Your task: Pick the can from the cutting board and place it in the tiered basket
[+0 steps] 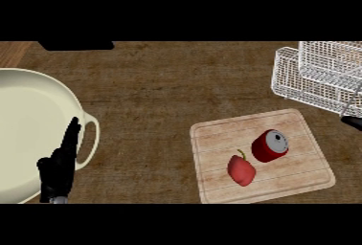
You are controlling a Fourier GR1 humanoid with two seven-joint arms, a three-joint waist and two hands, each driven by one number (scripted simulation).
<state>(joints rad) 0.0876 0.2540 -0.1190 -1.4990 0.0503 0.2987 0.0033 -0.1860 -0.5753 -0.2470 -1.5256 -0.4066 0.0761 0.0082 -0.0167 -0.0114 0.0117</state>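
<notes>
1. Tiered basket [311, 81]: far right of left hand [60, 165].
2. Cutting board [297, 129]: between it and right hand [352, 122].
3. Left hand straight-fingered, empty; right hand barely in view, can't tell.
4. Can [271, 146]: upright on board. Probably light, rigid, slick, rolls; grip across body.

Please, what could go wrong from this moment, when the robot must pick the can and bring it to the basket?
1. The can seems to stand upright on the cutting board, so it may tip over when touched.
2. The red pepper lies close beside the can and could be pushed or caught together with it.
3. The tiered basket has wire walls and an upper tier; the can might strike a rim on entry.
</notes>
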